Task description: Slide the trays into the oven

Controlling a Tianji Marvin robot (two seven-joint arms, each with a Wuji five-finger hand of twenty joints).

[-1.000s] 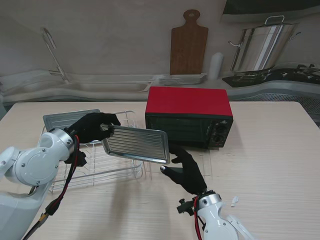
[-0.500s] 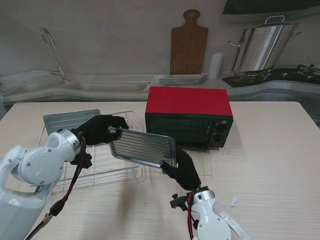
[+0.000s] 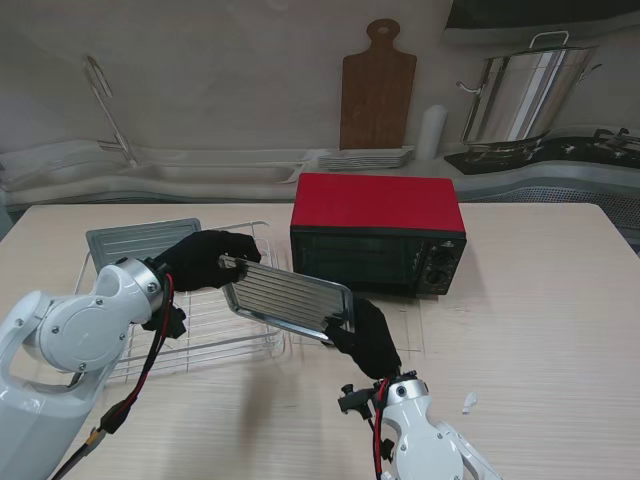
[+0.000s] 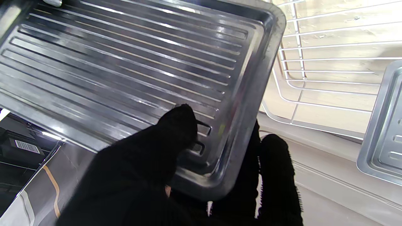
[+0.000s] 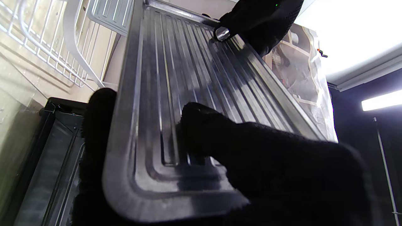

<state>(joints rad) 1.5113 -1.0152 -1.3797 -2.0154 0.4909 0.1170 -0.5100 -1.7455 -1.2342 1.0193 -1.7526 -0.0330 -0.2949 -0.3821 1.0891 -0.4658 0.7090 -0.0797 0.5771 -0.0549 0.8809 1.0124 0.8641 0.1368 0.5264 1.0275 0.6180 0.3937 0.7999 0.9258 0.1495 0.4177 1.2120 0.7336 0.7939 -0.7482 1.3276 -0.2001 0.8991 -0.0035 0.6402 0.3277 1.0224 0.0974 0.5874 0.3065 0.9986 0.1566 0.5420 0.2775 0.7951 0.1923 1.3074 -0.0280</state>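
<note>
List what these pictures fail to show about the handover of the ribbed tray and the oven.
- Oven interior: stand view, dark glass hides the rails.
- Right hand fingers under the ribbed tray: the tray covers them in the stand view.
- Left hand palm: hidden by its own glove.
- Second tray: cut off in both wrist views.

Wire rack (image 3: 215, 325) on table (image 3: 540, 300); cutting board (image 3: 377, 90), stockpot (image 3: 520, 95) behind.

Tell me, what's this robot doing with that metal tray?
It is holding a ribbed metal tray in the air between both hands: the left hand grips one end, the right hand the other. The tray hangs tilted in front of the red oven, not yet inside it. A second tray waits by the wire rack on the table.
</note>
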